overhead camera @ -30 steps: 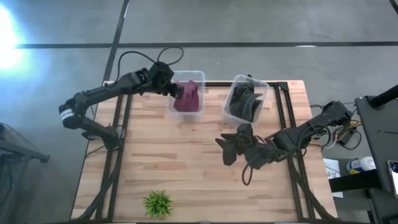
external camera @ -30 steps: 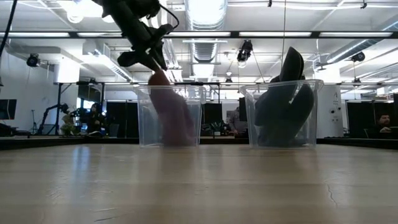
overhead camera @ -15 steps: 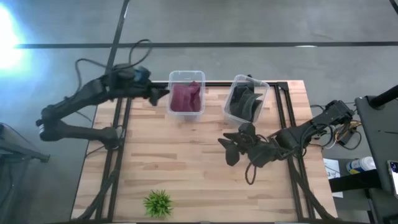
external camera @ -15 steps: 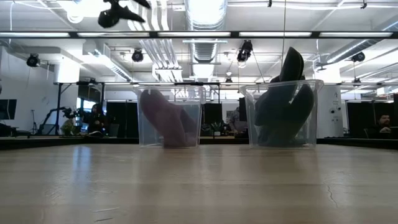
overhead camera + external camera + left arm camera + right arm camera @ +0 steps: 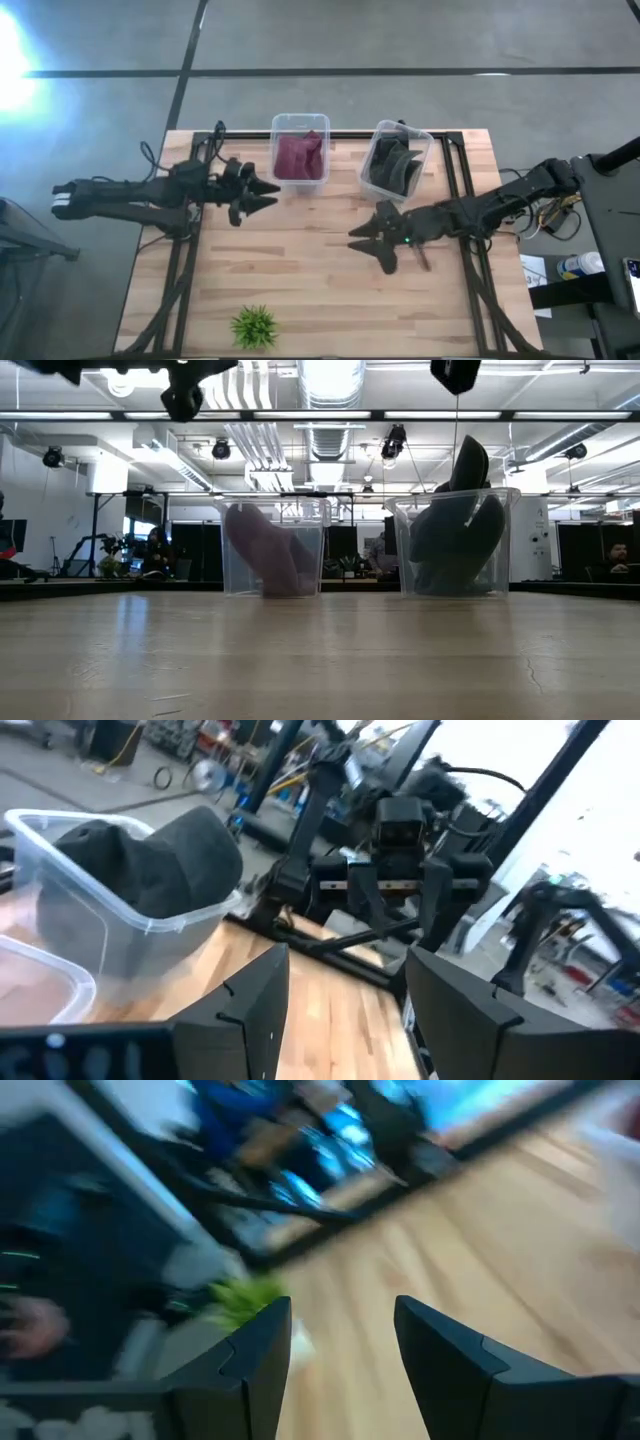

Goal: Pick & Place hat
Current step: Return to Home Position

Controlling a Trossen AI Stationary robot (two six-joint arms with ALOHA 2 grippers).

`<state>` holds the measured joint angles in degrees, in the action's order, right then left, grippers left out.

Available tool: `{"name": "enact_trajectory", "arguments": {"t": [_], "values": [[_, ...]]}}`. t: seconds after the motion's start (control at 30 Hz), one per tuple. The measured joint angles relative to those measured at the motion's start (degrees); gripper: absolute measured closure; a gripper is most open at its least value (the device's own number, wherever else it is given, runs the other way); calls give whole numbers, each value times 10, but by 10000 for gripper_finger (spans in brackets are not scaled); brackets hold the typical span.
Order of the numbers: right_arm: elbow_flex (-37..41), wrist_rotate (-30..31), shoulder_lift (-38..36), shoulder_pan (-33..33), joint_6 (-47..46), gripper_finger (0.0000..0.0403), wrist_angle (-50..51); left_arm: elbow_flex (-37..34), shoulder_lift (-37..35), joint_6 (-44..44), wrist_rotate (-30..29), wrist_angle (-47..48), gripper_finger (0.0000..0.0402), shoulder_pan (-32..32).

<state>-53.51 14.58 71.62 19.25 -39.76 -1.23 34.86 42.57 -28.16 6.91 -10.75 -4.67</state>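
Note:
A maroon hat [image 5: 300, 156] lies inside the left clear bin [image 5: 299, 122] at the table's far side; the low view shows the maroon hat [image 5: 264, 550] slumped on that bin's floor. Dark hats [image 5: 393, 166] fill the right clear bin [image 5: 428, 140], one dark hat [image 5: 468, 465] sticking up over the rim. My left gripper [image 5: 268, 193] hovers open just left of and nearer than the left bin, touching nothing. My right gripper [image 5: 362, 243] hovers open over the table's middle, on the near side of the right bin, and holds nothing.
A small green plant [image 5: 254, 326] stands near the table's front edge, left of centre. Bare wood [image 5: 300, 260] lies between the bins and the plant. Black frame rails [image 5: 190, 250] run along the table's left and right sides.
My left gripper has let go of the maroon hat over the left bin, then drawn back toward the table's left and come toward the near edge. The hat has dropped from upright into the bin and lies slumped there. My right arm has stretched out flatter.

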Motion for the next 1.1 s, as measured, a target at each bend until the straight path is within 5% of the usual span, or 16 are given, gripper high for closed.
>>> {"name": "enact_trajectory", "arguments": {"t": [0.17,0.63,1.1], "values": [[101,-15,-55,-20,46,227,-129,-79,-36,0,7,-46,207,-1],[294,-10,-251,-57,35,227,-125,-216,-165,-29,-9,-56,207,-4],[401,-10,-284,-57,41,227,-127,-226,-223,-31,-33,-66,207,-4]]}}
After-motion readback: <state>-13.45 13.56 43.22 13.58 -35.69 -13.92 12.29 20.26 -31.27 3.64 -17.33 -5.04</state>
